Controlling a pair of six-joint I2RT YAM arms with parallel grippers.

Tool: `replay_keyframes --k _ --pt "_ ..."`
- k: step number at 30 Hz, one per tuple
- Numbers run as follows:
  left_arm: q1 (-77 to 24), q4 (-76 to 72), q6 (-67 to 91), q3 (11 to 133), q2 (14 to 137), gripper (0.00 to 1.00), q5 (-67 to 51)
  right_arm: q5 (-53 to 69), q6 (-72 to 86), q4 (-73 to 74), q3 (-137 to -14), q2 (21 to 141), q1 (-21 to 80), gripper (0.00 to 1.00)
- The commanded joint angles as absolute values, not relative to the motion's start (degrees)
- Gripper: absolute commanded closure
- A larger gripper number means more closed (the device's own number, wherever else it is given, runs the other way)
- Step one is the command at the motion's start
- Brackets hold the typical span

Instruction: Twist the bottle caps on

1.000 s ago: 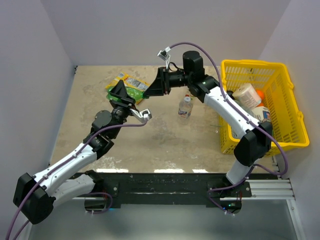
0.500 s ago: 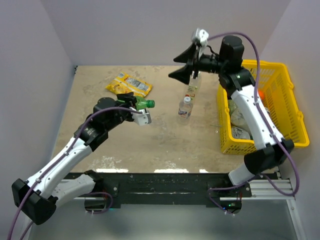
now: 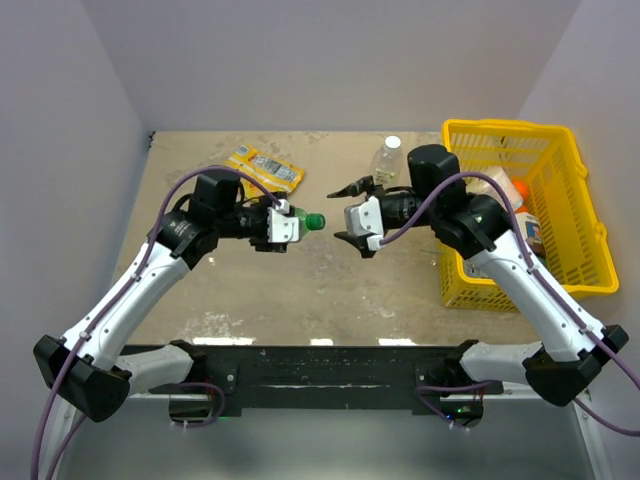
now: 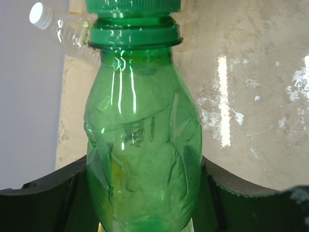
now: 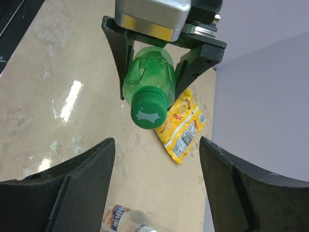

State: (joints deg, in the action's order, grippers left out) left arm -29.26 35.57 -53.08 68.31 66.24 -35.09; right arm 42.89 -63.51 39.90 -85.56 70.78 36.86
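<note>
My left gripper [image 3: 290, 220] is shut on the green bottle [image 3: 300, 217] and holds it level above the table. Its dark green cap [image 3: 315, 221] sits on the neck and points right. In the left wrist view the green bottle [image 4: 144, 145] fills the space between the fingers [image 4: 48, 188]. My right gripper [image 3: 346, 213] stands open just right of the cap, facing it and not touching it. From the right wrist the green cap [image 5: 148, 108] lies ahead of the open gripper [image 5: 157, 145]. A clear bottle [image 3: 387, 161] with a white cap [image 3: 392, 144] stands at the back. Another labelled clear bottle [image 5: 116, 218] stands below the right gripper.
A yellow snack packet [image 3: 262, 170] lies at the back left of the table. A yellow basket [image 3: 570, 215] with bulkier containers stands on the right, beside the right arm. Walls close in the table on the left, back and right.
The right arm has come forward from the back to face the cap, its jaws now open. The left arm has swung the green bottle level, cap pointing right.
</note>
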Motion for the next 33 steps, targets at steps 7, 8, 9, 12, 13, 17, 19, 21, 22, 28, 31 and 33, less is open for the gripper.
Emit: replay_keyframes --k 7,8,9,12,13,17,19,21,22,28,31,33 --pt "-29.0 38.15 -53.88 71.98 65.83 1.0 -38.32 38.94 -69.43 40.78 -90.7 74.35 42.8 0.37" --pt "-29.0 38.14 -53.96 71.9 65.74 1.0 -38.23 38.85 -69.96 40.87 -90.79 74.79 43.15 0.38" --pt "-29.0 37.97 -53.88 71.63 65.66 1.0 -38.15 38.93 -70.31 41.22 -91.23 74.88 43.42 0.4" --pt "-29.0 37.97 -53.96 71.28 65.57 1.0 -37.44 38.94 -71.1 41.04 -91.32 75.06 43.95 0.44" --pt "-29.0 37.97 -53.88 71.11 65.39 1.0 -37.27 39.02 -71.45 41.22 -91.32 74.97 44.12 0.45" --pt "-29.0 37.62 -54.05 70.93 65.3 1.0 -37.18 38.76 -73.82 42.71 -91.49 75.15 44.56 0.51" --pt "-28.92 37.27 -53.96 70.75 65.3 1.0 -37.18 38.58 -73.92 43.33 -91.67 75.49 44.73 0.57" --pt "-29.0 36.65 -53.88 70.66 65.3 1.0 -37.0 38.58 -73.74 44.03 -92.02 75.76 44.82 0.62" --pt "-29.0 36.3 -53.88 70.58 65.3 1.0 -37.0 38.58 -73.48 44.03 -92.2 76.11 44.82 0.68" --pt "-29.0 31.83 -52.03 69.7 64.78 1.0 -33.14 37.19 -56.47 35.88 -91.93 77.95 44.91 1.0" --pt "-29.27 25.34 -52.21 66.9 62.5 1.0 -27.97 34.56 -41.62 30.08 -92.72 80.06 44.91 1.0" --pt "-29.27 16.12 -51.94 62.96 59.17 1.0 -23.48 33.67 -29.39 26.39 -93.77 81.99 44.74 1.0"
